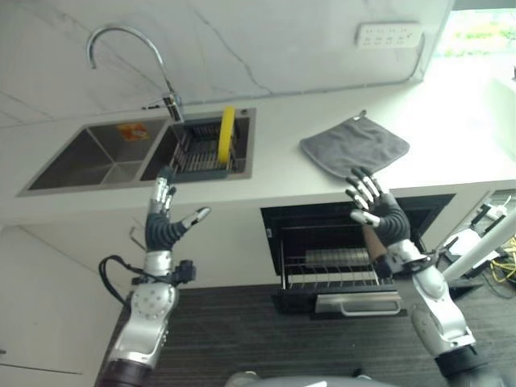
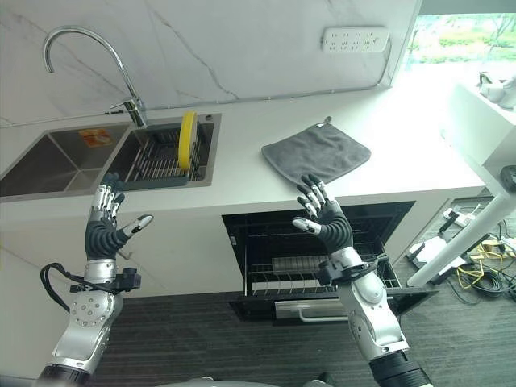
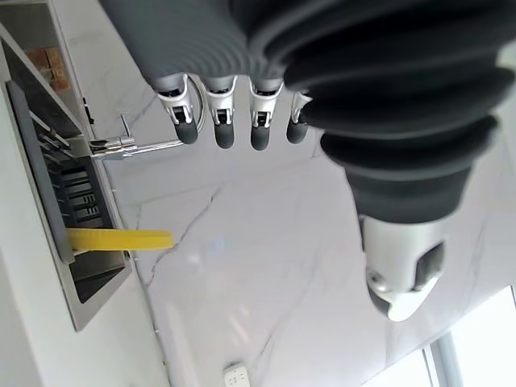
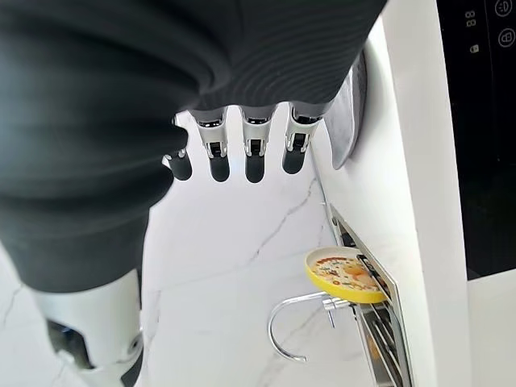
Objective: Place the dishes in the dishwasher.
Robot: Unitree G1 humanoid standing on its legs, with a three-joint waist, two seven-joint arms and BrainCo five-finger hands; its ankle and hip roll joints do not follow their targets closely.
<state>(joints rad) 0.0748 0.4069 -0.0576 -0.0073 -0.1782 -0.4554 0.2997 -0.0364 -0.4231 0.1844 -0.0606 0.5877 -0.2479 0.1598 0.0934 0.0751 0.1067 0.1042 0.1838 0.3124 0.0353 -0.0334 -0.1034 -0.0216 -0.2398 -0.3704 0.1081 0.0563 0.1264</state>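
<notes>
Both hands empty, fingers spread wide: left hand (image 1: 165, 218) below yellow plate (image 1: 226, 134), racked upright at 12 o'clock; right hand (image 1: 372, 203) above open dishwasher (image 1: 347, 266).

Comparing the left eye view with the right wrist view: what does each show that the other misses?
Left eye view alone: the open dishwasher with its rack pulled out under the counter, the left hand raised open in front of the sink. Right wrist view alone: the plate's patterned face. Both share: the yellow plate standing on edge in the sink rack, the faucet, the grey cloth and the right hand, open and empty.
</notes>
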